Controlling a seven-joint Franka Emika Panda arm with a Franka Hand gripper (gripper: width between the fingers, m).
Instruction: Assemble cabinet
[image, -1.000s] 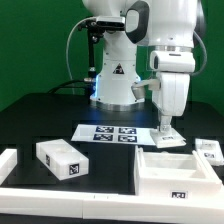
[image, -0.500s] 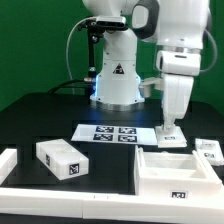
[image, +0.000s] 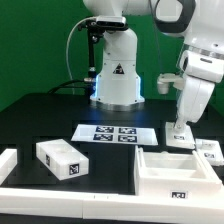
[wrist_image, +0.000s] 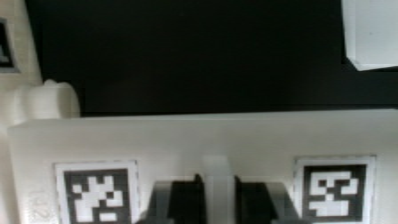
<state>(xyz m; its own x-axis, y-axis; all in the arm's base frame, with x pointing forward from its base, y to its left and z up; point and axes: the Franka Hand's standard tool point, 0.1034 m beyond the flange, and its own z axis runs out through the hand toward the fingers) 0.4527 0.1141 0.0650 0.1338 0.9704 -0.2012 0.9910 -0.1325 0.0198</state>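
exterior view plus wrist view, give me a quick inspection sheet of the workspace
surface: black table, with the marker board lying flat on it
job's things: open-topped cabinet box at the exterior view's front right; tagged block lying apart on its left; tagged white panel under the gripper
clutter: nothing seen
grippers: gripper low behind the cabinet box; fingers right at the panel's edge, nearly shut
cables: grey cable loops beside the robot base
surroundings: green backdrop; white border rails along the front
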